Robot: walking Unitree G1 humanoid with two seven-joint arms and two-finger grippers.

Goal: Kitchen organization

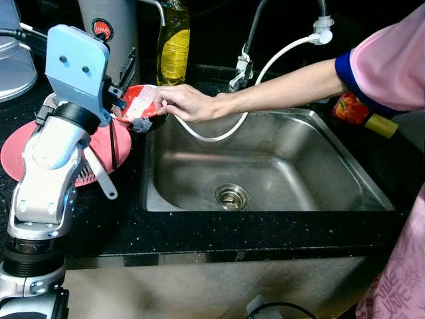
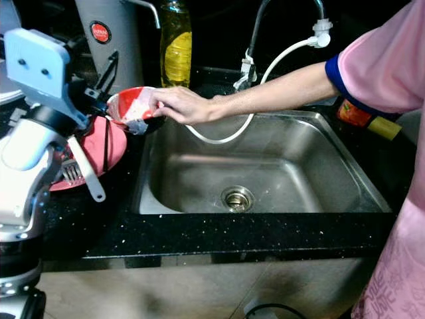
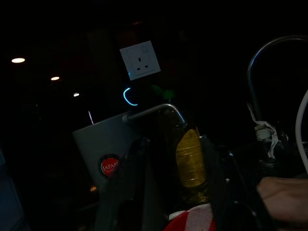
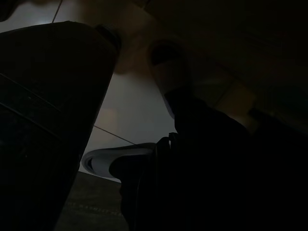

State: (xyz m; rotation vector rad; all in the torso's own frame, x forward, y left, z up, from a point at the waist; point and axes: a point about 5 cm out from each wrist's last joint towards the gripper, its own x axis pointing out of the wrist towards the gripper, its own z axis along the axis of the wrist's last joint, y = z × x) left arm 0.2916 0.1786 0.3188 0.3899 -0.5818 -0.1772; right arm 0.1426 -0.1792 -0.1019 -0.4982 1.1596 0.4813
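Observation:
A person's hand [image 1: 188,103] holds a red and white bowl [image 1: 138,101] tilted above the counter, just left of the sink. My left gripper [image 1: 120,101] is raised at the bowl's left rim, its black fingers [image 3: 139,187] spread open on either side. The bowl's rim [image 3: 192,220] lies low between them in the left wrist view. Whether they touch the bowl cannot be made out. The right wrist view is dark, with floor and shaded shapes.
A steel sink [image 1: 312,179] with a drain [image 1: 231,196] fills the middle. A pink plate [image 1: 16,151] with a white-handled utensil [image 1: 101,177] lies on the black counter. A yellow soap bottle [image 1: 174,46], a silver appliance [image 1: 113,26] and a white hose [image 1: 279,56] stand behind.

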